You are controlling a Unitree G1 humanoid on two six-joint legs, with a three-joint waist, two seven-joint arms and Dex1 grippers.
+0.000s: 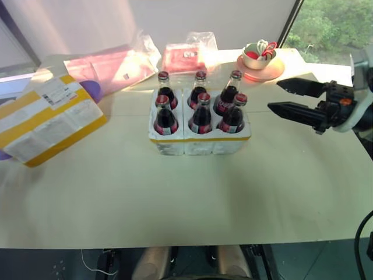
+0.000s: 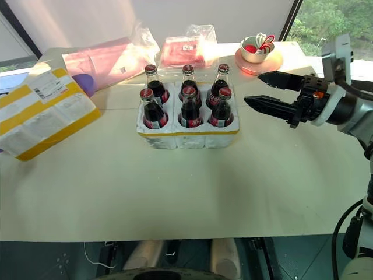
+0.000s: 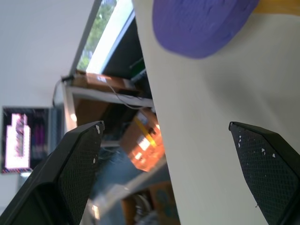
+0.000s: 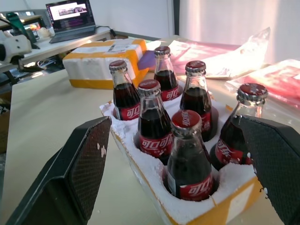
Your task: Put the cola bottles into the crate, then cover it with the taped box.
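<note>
**Bottles loaded; the cover is still to be fetched**

All six cola bottles point(image 2: 182, 104) stand upright in the wells of the crate point(image 2: 187, 137), three in the far row and three in the near row, red caps up; the crate sits near the middle of the desk point(image 2: 175, 198), so the first half of the task reads as done. The taped box point(image 1: 44, 119) lies well apart from it at the desk's left edge, white shipping label uppermost, with a purple disc point(image 1: 92, 90) just beside its far corner; nothing covers the crate yet.

The right hand point(image 2: 265, 91) hangs just to the right of the crate with its black fingers spread wide and nothing between them; its wrist view looks straight across the bottles. The left hand point(image 3: 166, 131) is likewise wide open and empty; its wrist view shows the purple disc and the desk's pale surface, so it appears to be out at the box's side.

The step in hand, by this reading, is the reach for the taped box. The next move calls for a grip across that wide body, probably with both hands; then a lift, a carry over the caps, and a level lowering so the box does not knock any of the bottles. Pink plastic packets point(image 1: 111, 67) and a cup on a saucer point(image 1: 260, 58) lie beyond, out of the way.
</note>
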